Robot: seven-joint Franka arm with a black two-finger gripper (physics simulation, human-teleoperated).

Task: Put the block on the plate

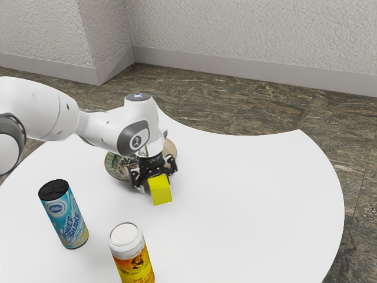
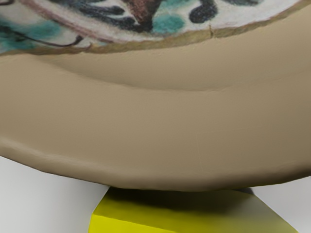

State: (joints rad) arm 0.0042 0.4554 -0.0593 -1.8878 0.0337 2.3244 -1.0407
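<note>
My gripper [image 1: 154, 174] is low over the table, at the near edge of the plate. The yellow block [image 1: 161, 191] is right at the gripper's lower end, tilted in the exterior view and covering part of it. Whether the gripper grasps it cannot be made out. Behind the gripper, the patterned plate [image 1: 115, 167] is partly hidden by the hand. In the wrist view, the plate's broad beige rim [image 2: 160, 131] lies beside the block [image 2: 146, 222], whose dark, shaded edge meets the rim.
A blue shake can [image 1: 66, 218] with a black lid stands on the white table [image 1: 247, 200], toward the exterior view's left. Nearer that camera is a yellow and white can [image 1: 132, 256]. The table's curved edge runs along the exterior view's right.
</note>
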